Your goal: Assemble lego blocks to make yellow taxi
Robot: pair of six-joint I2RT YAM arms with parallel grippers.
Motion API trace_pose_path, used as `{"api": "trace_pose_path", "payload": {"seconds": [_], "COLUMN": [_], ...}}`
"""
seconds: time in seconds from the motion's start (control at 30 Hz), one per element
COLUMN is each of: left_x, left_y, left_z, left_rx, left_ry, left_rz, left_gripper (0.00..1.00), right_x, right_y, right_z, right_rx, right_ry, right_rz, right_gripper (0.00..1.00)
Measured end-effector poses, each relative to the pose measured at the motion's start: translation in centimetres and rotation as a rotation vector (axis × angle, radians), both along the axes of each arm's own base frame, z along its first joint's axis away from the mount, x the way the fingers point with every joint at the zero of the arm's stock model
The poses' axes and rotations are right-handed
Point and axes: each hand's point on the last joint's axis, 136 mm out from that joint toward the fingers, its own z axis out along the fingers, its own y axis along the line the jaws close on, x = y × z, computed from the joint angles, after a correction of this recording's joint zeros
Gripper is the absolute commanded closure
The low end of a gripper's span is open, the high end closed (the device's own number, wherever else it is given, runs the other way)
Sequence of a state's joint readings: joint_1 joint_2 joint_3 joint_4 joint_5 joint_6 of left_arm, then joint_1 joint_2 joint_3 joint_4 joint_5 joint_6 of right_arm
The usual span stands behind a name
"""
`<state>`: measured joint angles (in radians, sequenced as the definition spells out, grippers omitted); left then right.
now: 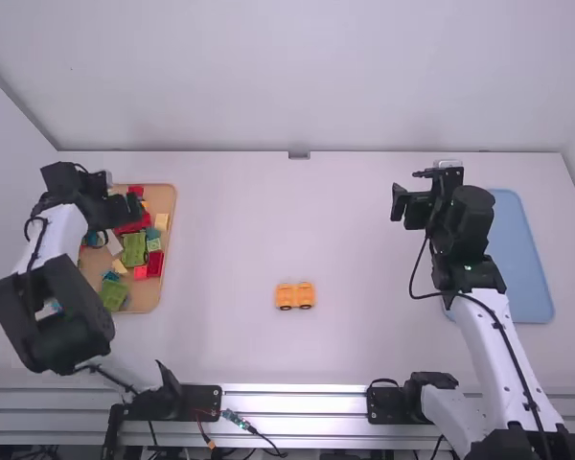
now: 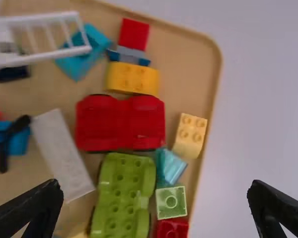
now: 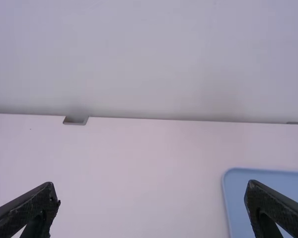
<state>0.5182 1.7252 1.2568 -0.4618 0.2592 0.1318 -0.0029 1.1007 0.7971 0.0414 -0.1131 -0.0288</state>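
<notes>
Left end effector (image 2: pixel 155 189), fingers wide apart, above tray (image 2: pixel 188 54); right end effector (image 3: pixel 153 189), likewise wide. Orange-yellow wheeled piece (image 1: pixel 295 296): on surface (image 1: pixel 230 230). Pale-yellow block (image 2: pixel 189 135): in tray; probably light, rigid, best gripped by opposite side walls, below the studs
</notes>
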Motion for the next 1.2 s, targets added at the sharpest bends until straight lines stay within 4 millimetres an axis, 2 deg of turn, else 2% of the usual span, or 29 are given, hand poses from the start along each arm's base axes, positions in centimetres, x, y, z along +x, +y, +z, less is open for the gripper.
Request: {"api": "trace_pose_path", "payload": {"seconds": [0.1,0.27,0.43,0.6,0.63,0.67,0.7,0.73,0.83,1.13,1.17,1.2], "left_x": [1.4,4.1,5.5,6.6,6.8,6.8,7.0,7.0,7.1,7.1,7.0,6.9], "left_y": [-1.0,-1.6,-2.3,-3.2,-3.5,-3.7,-3.8,-3.9,-4.3,-4.0,-3.9,-3.9], "left_z": [-1.8,-1.1,-0.8,-2.9,-3.7,-4.2,-5.0,-5.2,-6.7,-6.9,-7.3,-7.4], "left_rx": [-0.035,-0.036,-0.044,-0.061,-0.064,-0.065,-0.062,-0.058,-0.036,0.009,0.014,0.014], "left_ry": [0.048,0.086,0.148,0.275,0.310,0.335,0.363,0.370,0.414,0.433,0.439,0.440], "left_rz": [-0.059,-0.145,-0.208,-0.243,-0.251,-0.256,-0.259,-0.265,-0.267,-0.259,-0.256,-0.258], "left_gripper": [0.01,0.01,0.01,0.01,0.02,0.09,0.24,0.28,0.33,0.33,0.38,0.39], "right_x": [0.0,0.0,0.0,0.0,0.0,0.0,0.0,0.0,0.0,0.0,0.0,0.0], "right_y": [0.0,0.0,0.0,0.0,0.0,0.0,0.0,0.0,0.0,0.0,0.0,0.0], "right_z": [0.0,-0.1,-0.1,-0.1,-0.1,-0.1,-0.1,-0.1,-0.1,-0.1,-0.1,-0.1], "right_rx": [-0.002,-0.002,-0.003,-0.002,0.001,-0.001,-0.003,-0.002,0.000,0.001,-0.003,-0.001], "right_ry": [0.001,0.004,0.003,0.004,0.003,0.003,0.003,0.004,0.004,0.004,0.004,0.004], "right_rz": [0.001,0.000,0.001,0.000,0.000,0.000,0.001,0.001,0.000,0.000,0.001,0.000], "right_gripper": [0.01,0.01,0.01,0.01,0.01,0.01,0.01,0.01,0.01,0.01,0.01,0.01]}}
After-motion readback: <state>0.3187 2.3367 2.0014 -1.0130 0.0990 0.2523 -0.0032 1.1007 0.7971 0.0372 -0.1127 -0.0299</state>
